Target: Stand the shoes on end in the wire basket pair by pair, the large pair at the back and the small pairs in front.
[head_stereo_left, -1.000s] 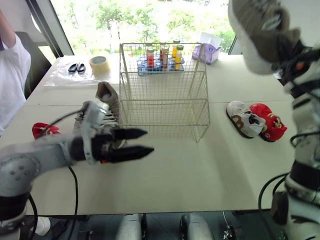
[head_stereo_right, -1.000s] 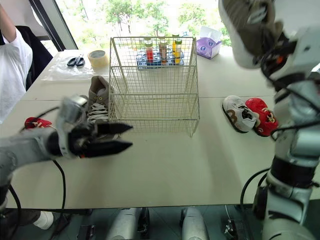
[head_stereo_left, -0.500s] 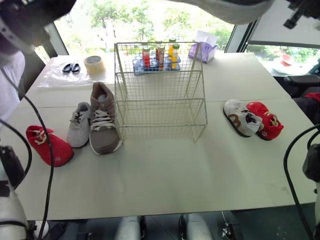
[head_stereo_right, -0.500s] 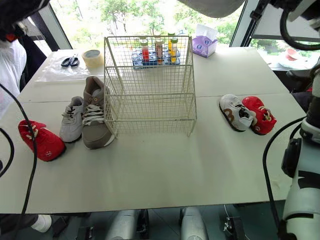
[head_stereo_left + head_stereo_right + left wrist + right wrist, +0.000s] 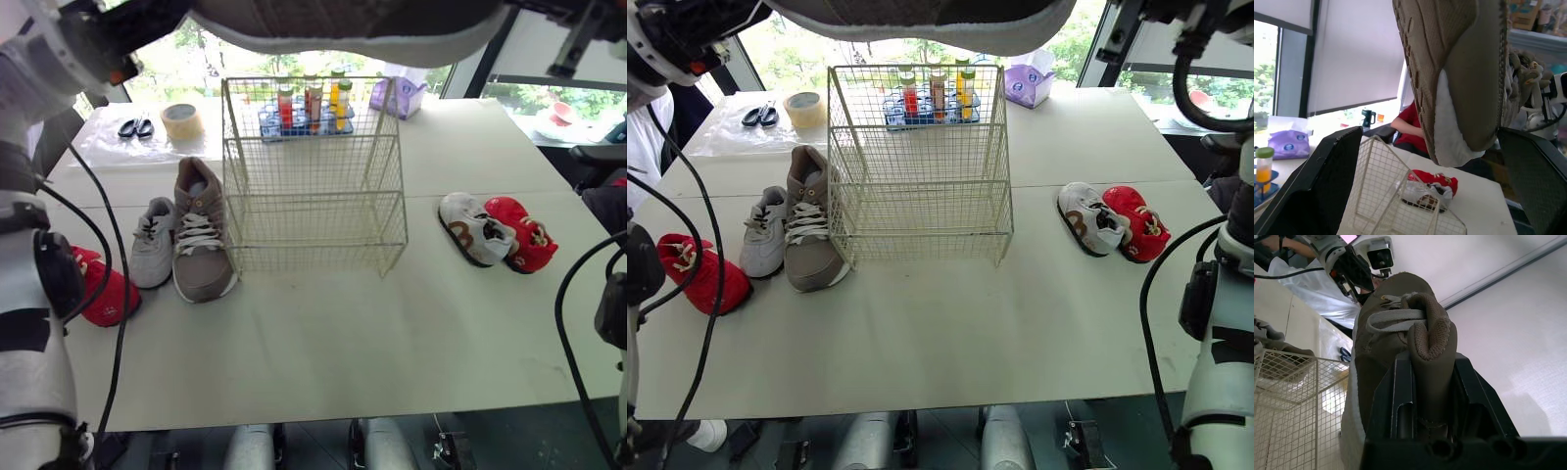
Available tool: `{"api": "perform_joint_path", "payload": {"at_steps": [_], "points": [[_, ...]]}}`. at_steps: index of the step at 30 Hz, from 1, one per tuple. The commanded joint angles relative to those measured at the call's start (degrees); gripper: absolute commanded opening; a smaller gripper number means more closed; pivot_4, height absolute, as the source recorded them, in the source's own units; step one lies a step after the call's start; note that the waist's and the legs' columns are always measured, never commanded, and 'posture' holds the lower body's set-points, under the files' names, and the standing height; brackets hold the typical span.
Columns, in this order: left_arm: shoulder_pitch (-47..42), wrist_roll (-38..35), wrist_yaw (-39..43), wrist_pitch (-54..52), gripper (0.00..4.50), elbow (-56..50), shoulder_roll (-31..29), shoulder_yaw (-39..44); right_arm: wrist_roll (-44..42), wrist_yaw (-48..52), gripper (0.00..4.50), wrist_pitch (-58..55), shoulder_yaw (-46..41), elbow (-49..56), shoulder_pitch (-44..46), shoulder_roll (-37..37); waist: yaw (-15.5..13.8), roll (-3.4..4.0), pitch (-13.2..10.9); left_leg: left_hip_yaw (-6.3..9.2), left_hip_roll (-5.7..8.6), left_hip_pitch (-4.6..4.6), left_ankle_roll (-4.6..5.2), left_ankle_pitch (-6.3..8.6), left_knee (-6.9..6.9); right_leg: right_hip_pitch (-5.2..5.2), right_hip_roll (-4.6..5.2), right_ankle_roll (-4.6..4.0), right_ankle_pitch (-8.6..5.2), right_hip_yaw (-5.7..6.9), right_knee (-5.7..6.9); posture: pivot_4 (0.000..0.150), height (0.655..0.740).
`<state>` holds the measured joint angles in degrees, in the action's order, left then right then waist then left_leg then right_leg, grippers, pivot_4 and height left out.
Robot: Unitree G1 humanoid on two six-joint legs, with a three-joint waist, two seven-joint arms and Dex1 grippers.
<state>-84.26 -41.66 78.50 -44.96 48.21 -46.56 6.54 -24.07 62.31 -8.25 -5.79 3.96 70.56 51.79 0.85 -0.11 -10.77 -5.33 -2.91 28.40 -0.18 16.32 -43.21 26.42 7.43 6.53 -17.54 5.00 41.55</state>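
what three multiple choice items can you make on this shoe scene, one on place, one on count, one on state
1. Where on the table does the loose brown shoe lie?
A) at the wire basket's left side
B) inside it
C) behind it

2. How many red shoes are on the table?
A) one
B) two
C) four

3. The right gripper is:
A) open
B) shut on the held brown shoe
C) shut on a red shoe

Key:
1 A, it lies along the basket's left wall.
2 B, the left red shoe lies far left and the right red shoe far right.
3 B, its fingers press the shoe from both sides.
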Motion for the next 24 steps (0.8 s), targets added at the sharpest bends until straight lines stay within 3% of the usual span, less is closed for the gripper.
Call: {"api": "perform_joint_path", "payload": {"at_steps": [1, 9, 13, 17, 19, 22, 24], "points": [[-3.0, -0.3, 1.7, -1.3, 4.50, -2.5, 0.3, 2.8, -1.3, -1.1, 0.69, 0.3, -2.0, 3.0, 0.1, -0.4, 0.0, 0.00, 0.0, 0.00, 0.00, 0.00, 0.00, 0.00, 0.00, 0.00, 0.00, 0.00, 0.00, 0.00, 0.01, 0.150, 0.6675], [-8.1, 6.4, 6.8, 2.3, 4.50, 7.1, -0.3, 2.0, -0.8, 0.0, 0.69, 0.8, -1.9, 4.7, -1.5, -0.5, 0.0, 0.00, 0.0, -0.03, 0.01, -0.02, -0.01, -0.01, 0.00, 0.03, 0.01, 0.00, 0.00, 0.00, 0.08, 0.150, 0.6675], [-7.0, 8.4, 12.4, 0.8, 2.75, 5.5, 0.1, 0.4, -1.3, -0.6, 0.64, -0.3, -1.9, 5.8, -2.3, -1.0, 0.1, -0.01, 0.0, -0.03, 0.00, -0.01, -0.01, -0.01, -0.01, 0.03, 0.02, 0.00, 0.00, 0.00, 0.09, 0.150, 0.6675], [-4.5, 8.0, 10.9, -1.5, 1.13, 2.6, 0.8, 2.3, -1.6, -1.9, 0.64, -1.6, -2.6, 6.4, -3.4, -1.0, 0.0, -0.01, 0.0, -0.02, 0.00, -0.03, -0.01, -0.01, -0.03, 0.03, 0.04, 0.00, 0.00, 0.00, 0.15, 0.150, 0.6675], [-2.7, 6.8, 8.5, -3.5, 0.87, 0.0, 1.3, 4.1, -2.0, -2.9, 0.64, -2.8, -3.0, 7.1, -4.2, -1.2, 0.0, -0.01, 0.0, -0.02, 0.00, -0.04, -0.01, -0.01, -0.06, 0.03, 0.07, 0.00, 0.00, 0.00, 0.19, 0.150, 0.6675], [0.9, 1.2, 0.3, -9.8, 0.85, -6.4, 3.6, 11.3, -4.1, -7.6, 1.65, -8.9, -6.0, 6.1, -5.8, -1.2, -0.1, -0.02, 0.0, -0.01, 0.04, -0.05, 0.00, -0.02, -0.12, 0.03, 0.18, 0.00, 0.00, 0.00, 0.30, 0.150, 0.6675], [4.7, -3.2, -7.8, -12.8, 0.85, -12.0, 6.6, 17.5, -6.7, -11.9, 2.73, -12.4, -11.1, 2.3, -7.0, -1.5, -0.3, -0.06, 0.0, 0.03, 0.05, -0.03, 0.00, -0.02, -0.18, 0.02, 0.20, 0.01, 0.00, 0.01, 0.39, 0.150, 0.6675]]}}
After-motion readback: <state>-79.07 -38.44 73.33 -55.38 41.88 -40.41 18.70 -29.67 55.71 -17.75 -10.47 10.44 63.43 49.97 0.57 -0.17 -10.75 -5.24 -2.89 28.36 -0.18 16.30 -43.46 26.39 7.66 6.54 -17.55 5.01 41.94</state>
